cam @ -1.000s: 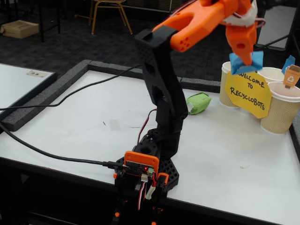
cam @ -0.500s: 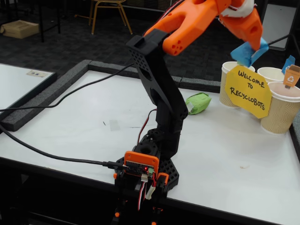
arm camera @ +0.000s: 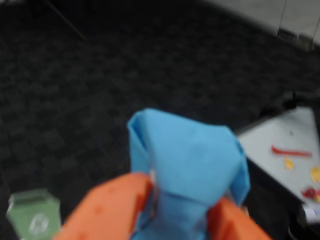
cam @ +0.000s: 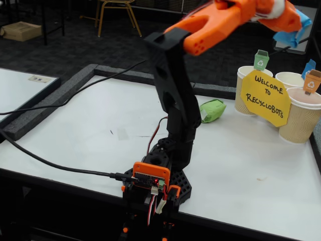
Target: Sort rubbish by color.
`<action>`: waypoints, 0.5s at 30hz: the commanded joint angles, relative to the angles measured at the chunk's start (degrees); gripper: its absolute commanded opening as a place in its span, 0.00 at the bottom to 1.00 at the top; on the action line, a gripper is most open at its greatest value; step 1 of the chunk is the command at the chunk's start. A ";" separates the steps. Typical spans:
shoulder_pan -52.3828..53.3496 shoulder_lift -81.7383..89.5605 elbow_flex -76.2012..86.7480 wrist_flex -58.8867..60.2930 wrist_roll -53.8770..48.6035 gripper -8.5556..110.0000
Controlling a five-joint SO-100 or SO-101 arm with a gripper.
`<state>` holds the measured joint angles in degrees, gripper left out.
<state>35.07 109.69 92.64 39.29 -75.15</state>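
White desk [cam: 90, 135] with a grey foam border fills the fixed view, dark carpet and a chair behind it. I take the yellow sign [cam: 265, 98], propped against the paper cups at the desk's far right, as landmark. My arm's black column rises from its base at the near edge, well left of the sign. The end effector [cam: 296, 25] is high above the sign, near the picture's top right corner, clamped on the blue wad [cam: 293, 31]. Half a second ago the wad hung just over the sign's top edge; one second ago it overlapped the sign's top; now it is clearly higher and farther right. A green recycling tag [cam: 261, 59] on the cup [cam: 246, 88] behind the sign is now uncovered. The green wad [cam: 212, 110] lies on the desk just left of the sign, unmoved. In the wrist view the blue wad [arm camera: 187, 165] sits between the orange fingers [arm camera: 110, 210], blurred, with carpet beyond.
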 commanded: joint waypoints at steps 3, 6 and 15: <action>1.41 -6.06 -4.04 -12.83 -0.88 0.09; 1.41 -9.23 -4.13 -15.56 -0.88 0.09; 1.41 -11.69 -3.60 -18.37 -0.88 0.22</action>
<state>35.07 95.98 92.64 23.20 -75.50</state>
